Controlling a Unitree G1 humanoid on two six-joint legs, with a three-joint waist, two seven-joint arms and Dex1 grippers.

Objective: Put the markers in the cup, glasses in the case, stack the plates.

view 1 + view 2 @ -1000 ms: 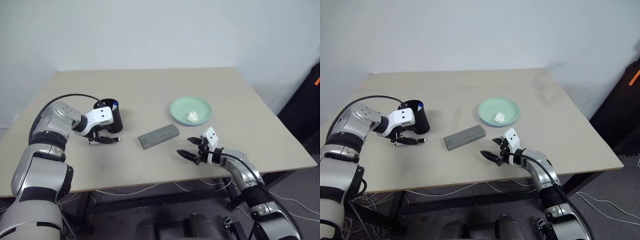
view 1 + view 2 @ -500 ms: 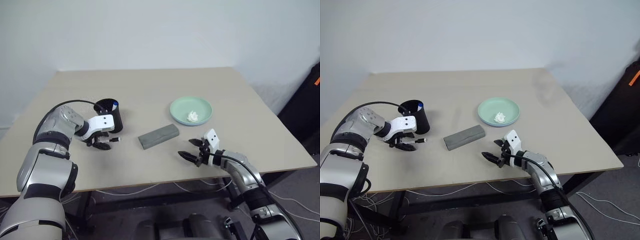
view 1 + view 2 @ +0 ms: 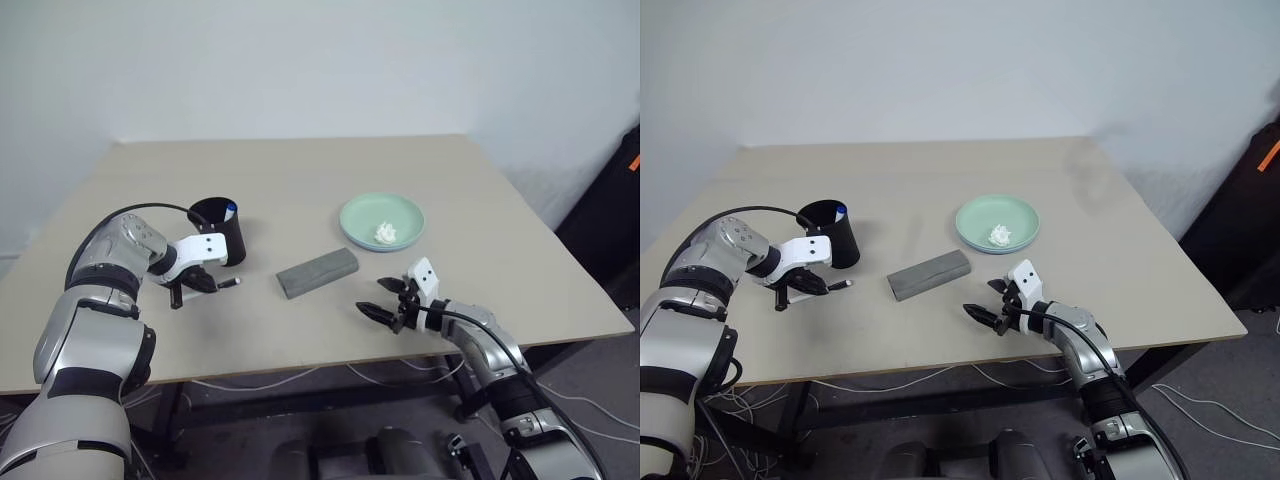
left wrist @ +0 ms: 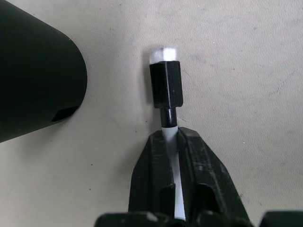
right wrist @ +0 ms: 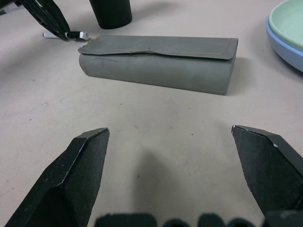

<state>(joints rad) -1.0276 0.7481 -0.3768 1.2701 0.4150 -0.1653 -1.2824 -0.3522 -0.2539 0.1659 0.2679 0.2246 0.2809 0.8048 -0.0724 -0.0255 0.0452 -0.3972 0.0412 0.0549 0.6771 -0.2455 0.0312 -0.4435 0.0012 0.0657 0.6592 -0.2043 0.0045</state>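
Right gripper (image 5: 168, 142) jaws spread wide, empty, low over the table (image 3: 300, 330). Grey case (image 5: 158, 64) lies shut just ahead of it; stacked plates (image 3: 382, 222), mint green on light blue, further off to one side, white tissue wad (image 3: 386, 233) on top. Left gripper (image 4: 176, 142) pinched tight on the black-capped marker (image 4: 165, 87), which lies on the table, cap poking past the fingertips. Black cup (image 3: 222, 232) stands just beside that gripper, blue-capped marker (image 3: 230, 209) at its rim.

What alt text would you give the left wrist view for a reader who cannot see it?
The left gripper is shut on a thin white-barrelled marker with a black cap lying on the beige table. A black tapered plastic cup stands close beside it.
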